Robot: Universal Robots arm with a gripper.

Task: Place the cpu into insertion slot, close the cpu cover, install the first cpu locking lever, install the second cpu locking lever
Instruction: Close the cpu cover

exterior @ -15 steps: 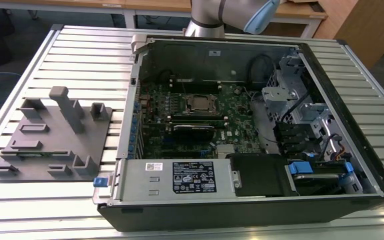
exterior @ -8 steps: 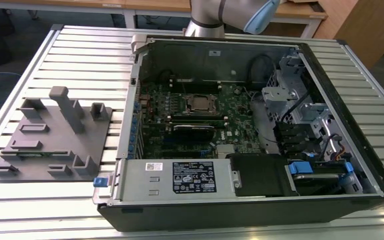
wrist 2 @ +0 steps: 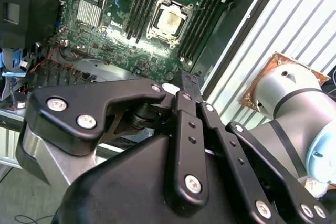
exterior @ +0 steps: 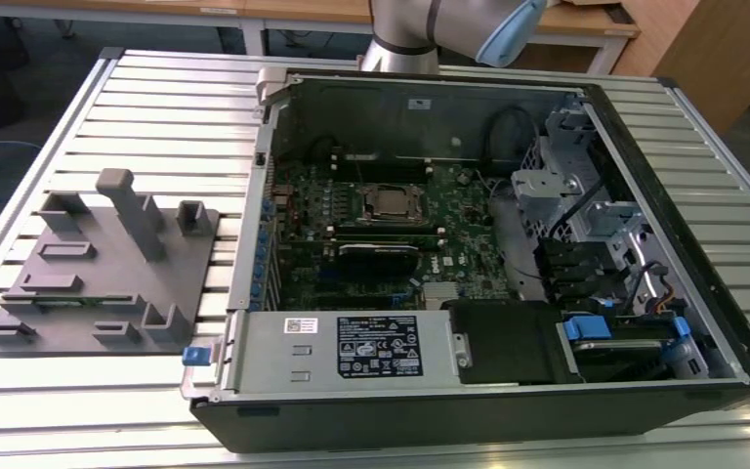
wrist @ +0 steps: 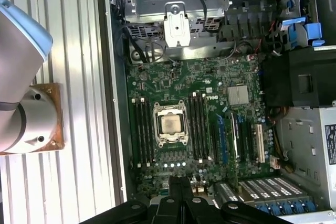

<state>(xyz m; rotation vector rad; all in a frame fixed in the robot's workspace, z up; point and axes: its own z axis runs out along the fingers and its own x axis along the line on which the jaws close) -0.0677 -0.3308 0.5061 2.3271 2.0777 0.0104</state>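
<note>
The cpu (wrist: 169,124), a pale silvery square, lies in the insertion slot (exterior: 370,203) on the green motherboard (wrist: 210,85) inside the open computer case. The cpu cover (wrist: 169,110), a thin silver frame, lies flat around the chip. In the second wrist view the cpu (wrist 2: 172,21) shows the same way, framed by silver metal. My gripper (wrist 2: 188,83) hangs high above the board, roughly over the cpu. Its black fingers (wrist: 180,184) are shut together with nothing between them. How the locking levers stand I cannot make out.
The case (exterior: 479,410) lies open on a slatted metal table (exterior: 89,401). A grey fixture block (exterior: 95,264) stands at the exterior view's left. A power supply (exterior: 336,347), a black shroud (exterior: 512,337) and drive cages (exterior: 570,195) crowd the board. The robot base (wrist: 26,124) stands beside the case.
</note>
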